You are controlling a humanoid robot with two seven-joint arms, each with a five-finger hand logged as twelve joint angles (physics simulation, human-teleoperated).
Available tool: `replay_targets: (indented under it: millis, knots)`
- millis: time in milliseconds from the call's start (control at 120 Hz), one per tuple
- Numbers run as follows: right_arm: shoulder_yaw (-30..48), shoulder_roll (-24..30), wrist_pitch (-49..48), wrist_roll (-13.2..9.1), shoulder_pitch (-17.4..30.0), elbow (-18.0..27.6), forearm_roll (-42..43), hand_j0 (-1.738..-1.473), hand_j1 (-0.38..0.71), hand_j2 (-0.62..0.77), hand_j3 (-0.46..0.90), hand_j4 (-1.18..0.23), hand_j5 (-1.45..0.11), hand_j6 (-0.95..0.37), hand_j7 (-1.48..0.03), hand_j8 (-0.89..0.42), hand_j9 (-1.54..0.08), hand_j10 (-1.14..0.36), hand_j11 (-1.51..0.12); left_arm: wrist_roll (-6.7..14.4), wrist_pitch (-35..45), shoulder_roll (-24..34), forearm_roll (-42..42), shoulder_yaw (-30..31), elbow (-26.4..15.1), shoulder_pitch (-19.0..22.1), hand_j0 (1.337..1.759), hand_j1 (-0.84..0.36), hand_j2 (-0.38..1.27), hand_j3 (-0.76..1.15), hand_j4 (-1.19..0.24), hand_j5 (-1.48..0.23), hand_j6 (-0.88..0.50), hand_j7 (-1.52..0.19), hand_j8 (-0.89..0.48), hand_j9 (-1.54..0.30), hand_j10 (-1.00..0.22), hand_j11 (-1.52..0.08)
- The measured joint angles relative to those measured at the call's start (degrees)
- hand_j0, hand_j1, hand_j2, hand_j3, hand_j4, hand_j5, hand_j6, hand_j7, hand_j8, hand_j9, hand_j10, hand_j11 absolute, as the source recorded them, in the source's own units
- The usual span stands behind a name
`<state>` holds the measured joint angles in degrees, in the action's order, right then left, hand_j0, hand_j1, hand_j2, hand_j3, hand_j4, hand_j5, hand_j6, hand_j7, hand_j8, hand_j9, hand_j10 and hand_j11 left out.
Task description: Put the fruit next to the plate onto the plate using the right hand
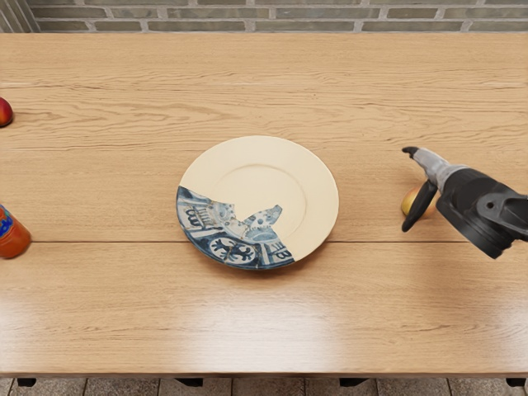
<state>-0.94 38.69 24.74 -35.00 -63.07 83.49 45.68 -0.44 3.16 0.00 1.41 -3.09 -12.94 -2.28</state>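
Note:
A cream plate [272, 177] with a blue patterned patch on its lower left lies at the middle of the wooden table, nothing on it. To its right a yellow-orange fruit [410, 200] rests on the table, mostly hidden behind my right hand [417, 188]. The right arm comes in from the right edge. Its dark fingers [415, 210] are spread above and in front of the fruit; they do not visibly close on it. The left hand does not show.
A red fruit [4, 111] sits at the far left edge. An orange bottle [11, 233] stands at the left edge, nearer the front. A brick wall runs behind the table's back edge.

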Motion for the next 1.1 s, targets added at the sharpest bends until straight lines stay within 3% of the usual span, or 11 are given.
replay_targets:
  millis: [758, 892, 1100]
  knots:
    - [-0.5, 1.0, 0.1, 0.0, 1.7, -0.7, -0.5, -1.658, 0.13, -0.08, 0.0, -0.41, -0.54, -0.41, -0.53, -0.41, -0.53, -0.38, -0.56, 0.0, 0.0, 0.0, 0.0, 0.0, 0.0, 0.0, 1.658, 0.35, 0.0, 0.0, 0.0, 0.0, 0.0, 0.0, 0.0, 0.0, 0.0, 0.0]
    - [-0.3, 1.0, -0.1, 0.2, 2.2, -0.7, -0.1, -1.657, 0.21, -0.08, 0.0, -0.5, -0.61, -0.49, -0.63, -0.29, -0.71, -0.26, -0.75, 0.0, 0.0, 0.0, 0.0, 0.0, 0.0, 0.0, 1.658, 0.35, 0.0, 0.0, 0.0, 0.0, 0.0, 0.0, 0.0, 0.0, 0.0, 0.0]
    - [0.0, 1.0, -0.3, 0.2, 2.4, -0.6, -1.0, -1.651, 0.27, -0.03, 0.0, -0.65, -0.76, -0.38, -0.81, -0.18, -0.87, -0.16, -0.9, 0.0, 0.0, 0.0, 0.0, 0.0, 0.0, 0.0, 1.658, 0.35, 0.0, 0.0, 0.0, 0.0, 0.0, 0.0, 0.0, 0.0, 0.0, 0.0]
